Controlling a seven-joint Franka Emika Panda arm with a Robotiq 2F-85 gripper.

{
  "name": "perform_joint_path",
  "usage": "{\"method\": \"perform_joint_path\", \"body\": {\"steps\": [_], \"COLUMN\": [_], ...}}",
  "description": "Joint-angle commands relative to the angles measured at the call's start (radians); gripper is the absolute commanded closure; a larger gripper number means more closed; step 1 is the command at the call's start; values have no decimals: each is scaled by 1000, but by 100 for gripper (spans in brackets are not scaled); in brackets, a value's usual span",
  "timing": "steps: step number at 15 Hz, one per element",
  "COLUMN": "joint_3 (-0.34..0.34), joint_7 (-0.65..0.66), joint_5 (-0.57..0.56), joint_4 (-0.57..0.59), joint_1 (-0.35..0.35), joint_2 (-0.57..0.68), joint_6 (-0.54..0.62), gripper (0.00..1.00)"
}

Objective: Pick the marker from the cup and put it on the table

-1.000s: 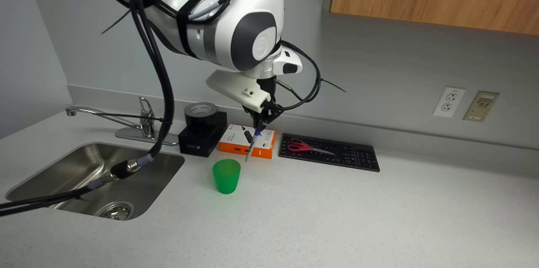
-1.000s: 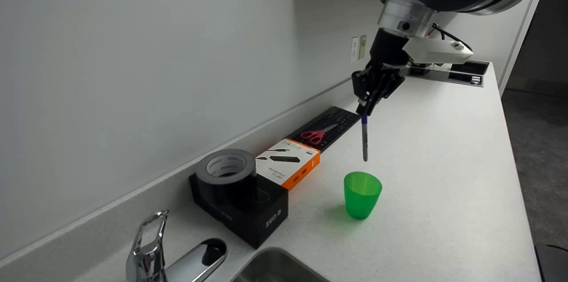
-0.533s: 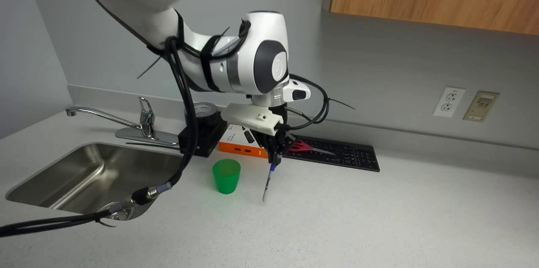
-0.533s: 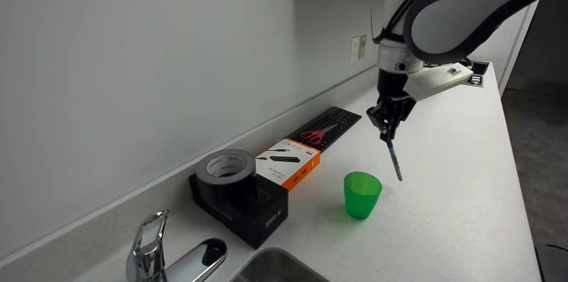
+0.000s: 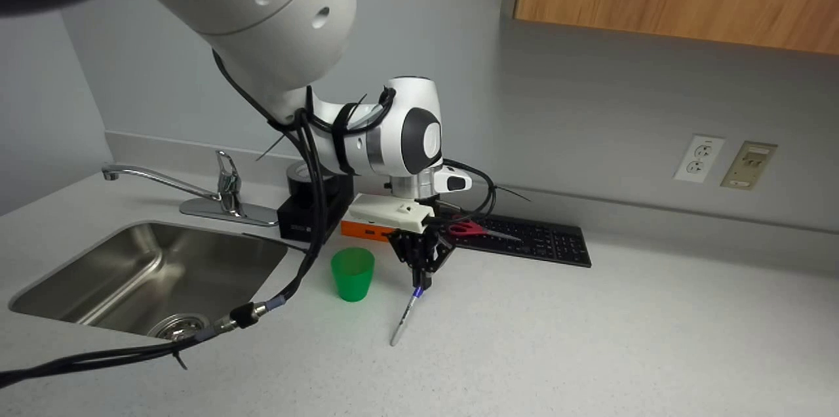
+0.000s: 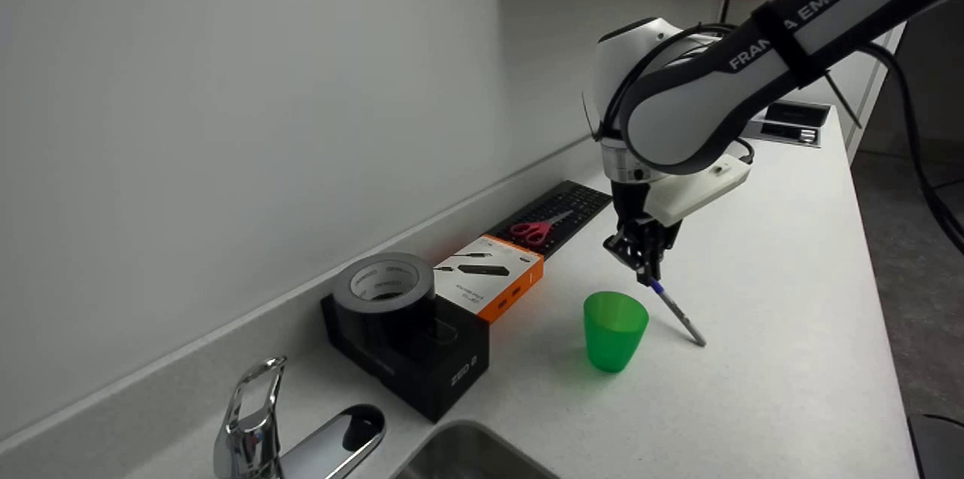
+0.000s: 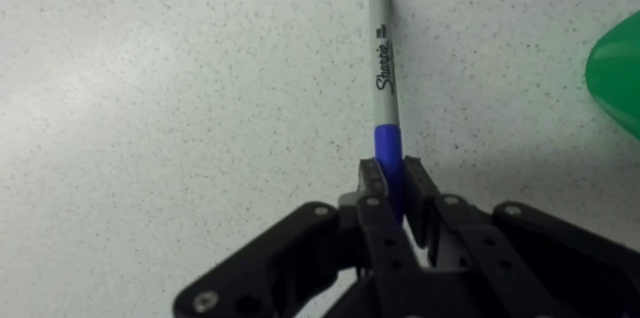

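Observation:
The marker has a grey-white body and a blue cap; it shows in both exterior views [image 5: 405, 317] [image 6: 679, 315] and in the wrist view [image 7: 384, 58]. My gripper [image 5: 421, 282] [image 6: 648, 277] [image 7: 391, 173] is shut on the blue cap, with a finger on each side. The marker slants down, its grey end at or just above the white speckled table [image 5: 557, 338]; I cannot tell whether it touches. The green cup [image 5: 352, 275] [image 6: 614, 332] stands upright beside the marker. Only part of the cup shows at the wrist view's right edge [image 7: 617, 73].
A sink [image 5: 137, 273] with a faucet [image 5: 228, 184] lies to one side of the cup. A black box [image 6: 422, 366] with a tape roll [image 6: 384, 285], an orange-white box [image 6: 489, 276] and a keyboard [image 5: 550, 243] with red scissors [image 5: 468, 227] line the wall.
My gripper has come down with the marker from above the cup's area to low beside it. The marker now slants more, its end close to the table. The cup has not moved.

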Motion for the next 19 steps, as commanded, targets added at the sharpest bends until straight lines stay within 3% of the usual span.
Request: {"method": "perform_joint_path", "body": {"steps": [1,9,19], "joint_3": [-21,-18,-17], "joint_7": [43,30,17], "joint_5": [-10,10,7], "joint_4": [98,142,136], "joint_1": [21,13,11], "joint_2": [73,71,66], "joint_6": [-33,-26,-2], "gripper": [59,1,0]}}
